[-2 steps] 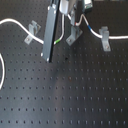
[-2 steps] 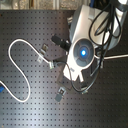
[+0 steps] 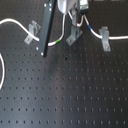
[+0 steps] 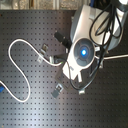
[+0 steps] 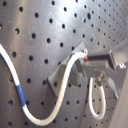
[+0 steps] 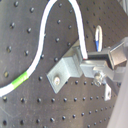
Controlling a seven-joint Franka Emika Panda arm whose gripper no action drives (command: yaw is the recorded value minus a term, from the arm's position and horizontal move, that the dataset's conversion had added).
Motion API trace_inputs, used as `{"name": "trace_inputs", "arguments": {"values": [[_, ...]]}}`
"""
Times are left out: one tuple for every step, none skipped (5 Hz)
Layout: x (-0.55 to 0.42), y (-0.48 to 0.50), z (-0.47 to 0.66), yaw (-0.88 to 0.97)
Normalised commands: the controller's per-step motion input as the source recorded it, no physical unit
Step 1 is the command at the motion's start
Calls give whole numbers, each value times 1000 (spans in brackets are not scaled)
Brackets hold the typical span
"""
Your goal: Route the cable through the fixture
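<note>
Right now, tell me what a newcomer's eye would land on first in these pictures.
The white cable snaking across the black perforated table, draped over the middle fixture in the first exterior view. Above that clip hangs the end effector, which both wrist views show pinching the cable beside the bracket. In the second exterior view, a glowing blue light on the arm stands out.

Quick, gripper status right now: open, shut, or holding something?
Gripper: shut on the cable, right at the middle fixture in both wrist views.
</note>
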Motion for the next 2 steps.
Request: {"name": "trace_inputs", "arguments": {"values": [[-60,50,121,937],[2,0,139,1000]]}}
